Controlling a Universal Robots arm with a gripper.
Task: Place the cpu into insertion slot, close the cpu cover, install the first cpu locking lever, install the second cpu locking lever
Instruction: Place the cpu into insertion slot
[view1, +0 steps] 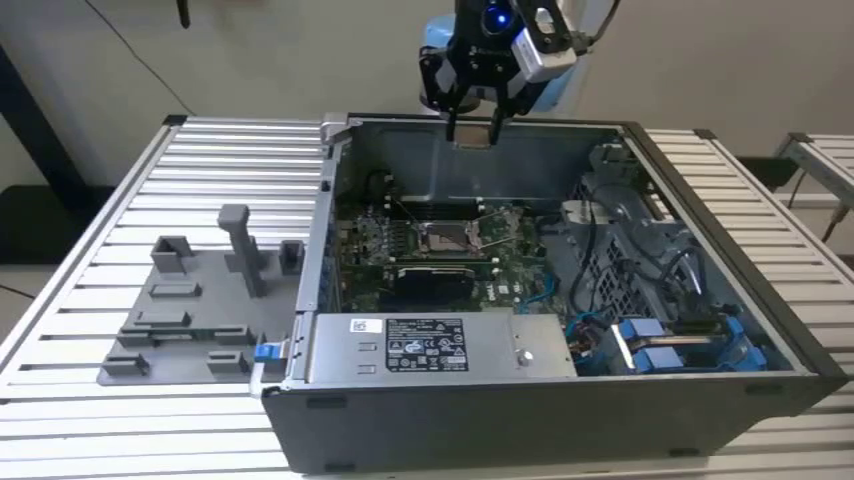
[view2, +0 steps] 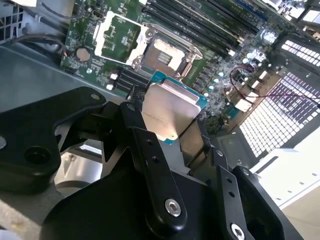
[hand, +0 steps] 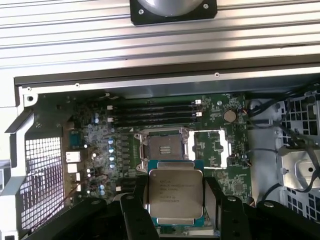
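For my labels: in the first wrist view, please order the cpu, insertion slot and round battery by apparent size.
1. cpu, enlarged by its nearness to the camera
2. insertion slot
3. round battery

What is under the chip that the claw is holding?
The chip, held by the claw, hangs over the green board. The patch directly beneath is covered. The open, empty socket lies beside that patch, uncovered.

We see our matte black gripper (view1: 474, 138), its fingers (view2: 152, 160) built of flat black linked bars, silver round-headed screws (view2: 172, 206) at their pivots, a pale grey camera box (view1: 545, 50) at our wrist, a small blue glowing light (view1: 498, 15), a light-blue arm joint (view1: 438, 30)
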